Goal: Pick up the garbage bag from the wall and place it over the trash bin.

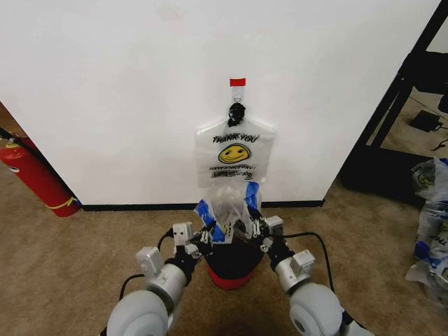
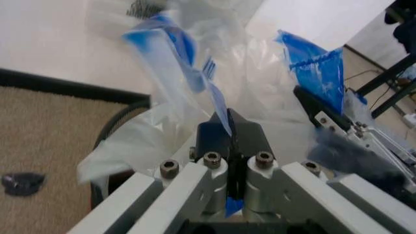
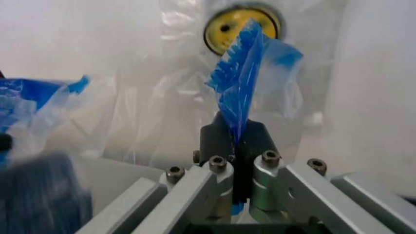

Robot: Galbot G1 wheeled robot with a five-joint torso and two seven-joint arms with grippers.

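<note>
On the white wall, a black hook under a red tape strip carries the garbage bag, printed with a yellow smiley and "THANK YOU". A separate translucent bag with blue rim strips hangs down between my two grippers, just above the black trash bin with its red base. My left gripper is shut on a blue strip. My right gripper is shut on another blue strip. The bin's mouth is largely hidden by plastic and grippers.
A red fire extinguisher leans at the wall's left end. A black shelf frame stands to the right, with clear stuffed bags on the brown carpet beside it. A black baseboard runs along the wall.
</note>
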